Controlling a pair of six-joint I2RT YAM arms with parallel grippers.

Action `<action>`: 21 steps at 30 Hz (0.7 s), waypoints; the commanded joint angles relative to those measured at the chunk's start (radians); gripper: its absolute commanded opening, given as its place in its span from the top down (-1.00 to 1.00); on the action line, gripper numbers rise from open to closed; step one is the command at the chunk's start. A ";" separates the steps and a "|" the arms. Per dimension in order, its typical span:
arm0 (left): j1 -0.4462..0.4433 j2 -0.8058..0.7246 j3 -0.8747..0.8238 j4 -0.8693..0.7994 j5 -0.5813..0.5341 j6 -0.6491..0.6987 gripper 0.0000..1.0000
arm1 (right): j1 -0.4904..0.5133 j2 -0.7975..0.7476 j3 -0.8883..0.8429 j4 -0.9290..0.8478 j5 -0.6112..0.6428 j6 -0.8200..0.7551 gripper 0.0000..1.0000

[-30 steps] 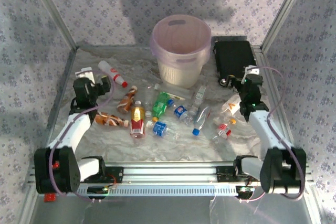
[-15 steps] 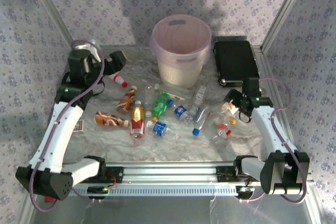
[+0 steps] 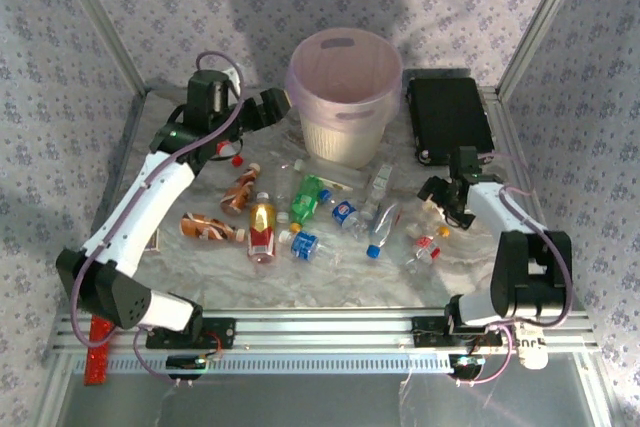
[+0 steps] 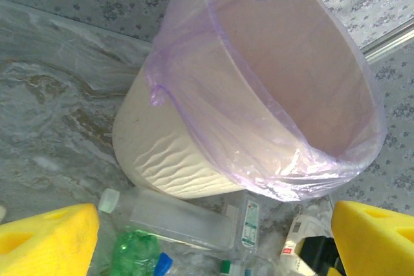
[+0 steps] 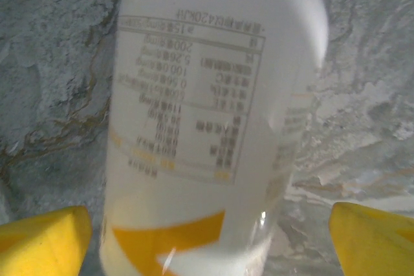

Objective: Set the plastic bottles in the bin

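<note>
Several plastic bottles lie across the middle of the table: an amber one (image 3: 262, 227), a green one (image 3: 307, 197), brown ones (image 3: 208, 228) and clear ones (image 3: 383, 229). The bin (image 3: 345, 97), lined with a purple bag, stands at the back centre. My left gripper (image 3: 270, 109) hangs open and empty just left of the bin (image 4: 272, 82), above a clear square bottle (image 4: 168, 214); its midpoint is (image 4: 213, 245). My right gripper (image 3: 441, 199) is low at the right, open, with a white orange-labelled bottle (image 5: 207, 127) lying between its fingers; its midpoint is (image 5: 207, 244).
A flat black case (image 3: 450, 117) lies right of the bin. A red bar (image 3: 97, 347) sits at the front left by the rail (image 3: 320, 332). A white bottle's red cap (image 3: 237, 159) peeks out under the left arm. Patterned walls close in the sides and back.
The left arm swung from the back left corner rightward to the bin's side. The right gripper dropped forward over the white orange-labelled bottle. Both pairs of jaws narrowed slightly.
</note>
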 commanded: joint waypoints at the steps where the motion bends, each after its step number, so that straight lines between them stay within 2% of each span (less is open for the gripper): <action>1: -0.012 0.029 0.053 0.033 0.032 -0.021 -0.85 | 0.003 0.054 0.024 0.046 -0.019 0.012 -0.84; 9: -0.031 0.119 0.116 0.063 0.055 -0.030 -0.85 | 0.004 0.078 0.057 0.039 -0.022 -0.030 -0.50; 17: -0.034 0.203 0.162 0.079 0.069 -0.035 -0.85 | -0.006 -0.101 0.146 -0.083 -0.004 -0.094 -0.27; 21: -0.034 0.244 0.188 0.087 0.074 -0.045 -0.85 | -0.024 -0.206 0.226 -0.171 -0.041 -0.131 -0.21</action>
